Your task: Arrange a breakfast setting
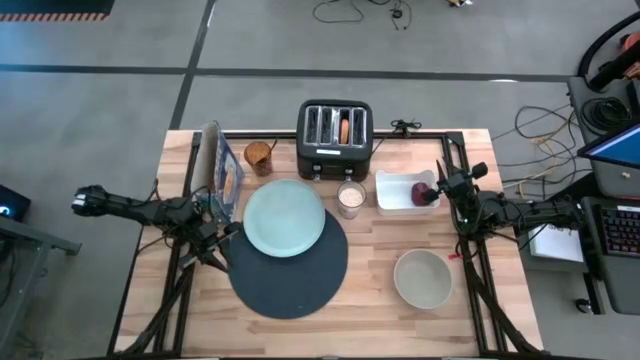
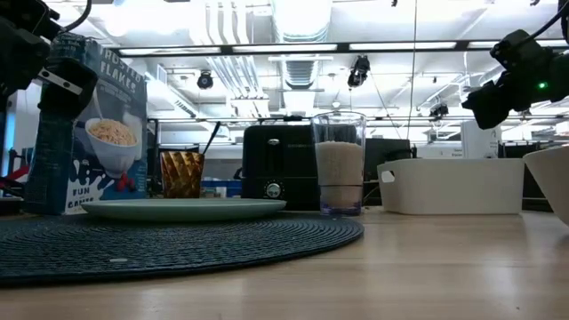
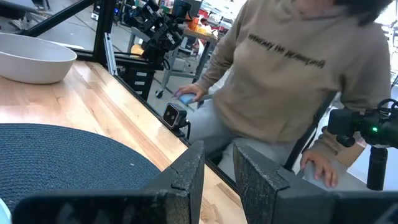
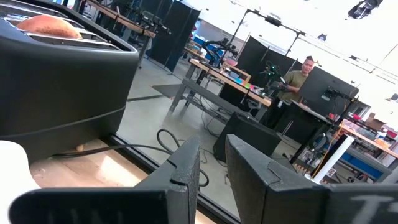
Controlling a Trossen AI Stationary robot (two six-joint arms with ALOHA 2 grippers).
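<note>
The round dark-blue placemat [image 1: 290, 275] lies at the table's near middle. The pale mint plate [image 1: 284, 217] rests with its near part on the mat's far edge. The beige bowl [image 1: 423, 278] stands to the mat's right. The milk glass [image 1: 350, 199] stands in front of the toaster. The dark-red fruit [image 1: 421, 190] lies in the white tray [image 1: 395, 192]. The bagel [image 1: 344, 128] sticks up from a toaster slot. I see a spoon's handle in the amber cup. My left gripper [image 1: 228, 235] hovers at the plate's left, slightly open and empty. My right gripper [image 1: 440, 187] hovers over the tray's right end, slightly open and empty.
The black toaster [image 1: 335, 140] stands at the far middle. A cereal box [image 1: 222, 170] and an amber cup [image 1: 258, 156] stand at the far left. A person [image 3: 280, 74] sits beyond the table's near edge. Bare wood lies between the mat and the bowl.
</note>
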